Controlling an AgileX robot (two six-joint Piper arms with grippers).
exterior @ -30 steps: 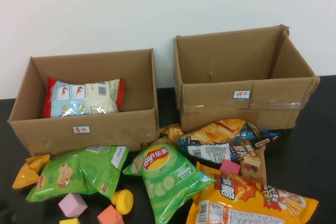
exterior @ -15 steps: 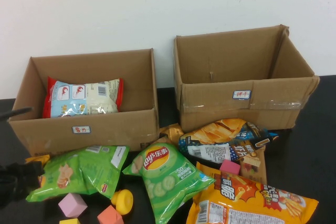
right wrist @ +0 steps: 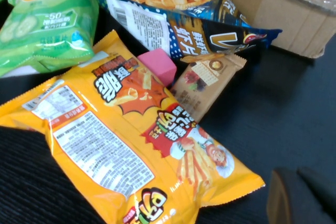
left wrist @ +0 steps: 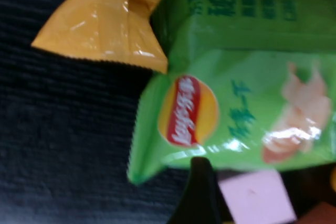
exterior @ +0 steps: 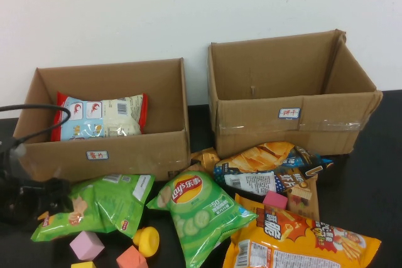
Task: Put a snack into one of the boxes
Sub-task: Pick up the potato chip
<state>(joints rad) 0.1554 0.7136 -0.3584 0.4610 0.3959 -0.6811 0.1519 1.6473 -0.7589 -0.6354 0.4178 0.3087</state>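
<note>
Two open cardboard boxes stand at the back. The left box [exterior: 125, 152] holds a red, white and blue snack bag [exterior: 100, 117]. The right box [exterior: 251, 123] shows nothing inside. My left gripper [exterior: 61, 194] is low at the left end of a green Lay's bag [exterior: 103, 205], open, with nothing in it. In the left wrist view one dark finger [left wrist: 202, 192] shows beside a pink cube [left wrist: 257, 200], just below that green bag [left wrist: 236, 114]. My right gripper [right wrist: 298, 195] is shut and empty over bare black table, near an orange chip bag [right wrist: 121, 140]. It is out of the high view.
A green cucumber Lay's bag [exterior: 201, 211], the orange bag [exterior: 301, 240], a blue chip bag [exterior: 270, 167] and a brown pack [exterior: 303, 196] lie in front of the boxes. A pink cube [exterior: 86, 245], yellow block [exterior: 147, 241], red block [exterior: 130, 258] and yellow snack [left wrist: 105, 19] lie nearby.
My left arm has come in from the left edge and moved right, now covering the yellow snack and reaching the green bag's left end. The snacks have not moved.
</note>
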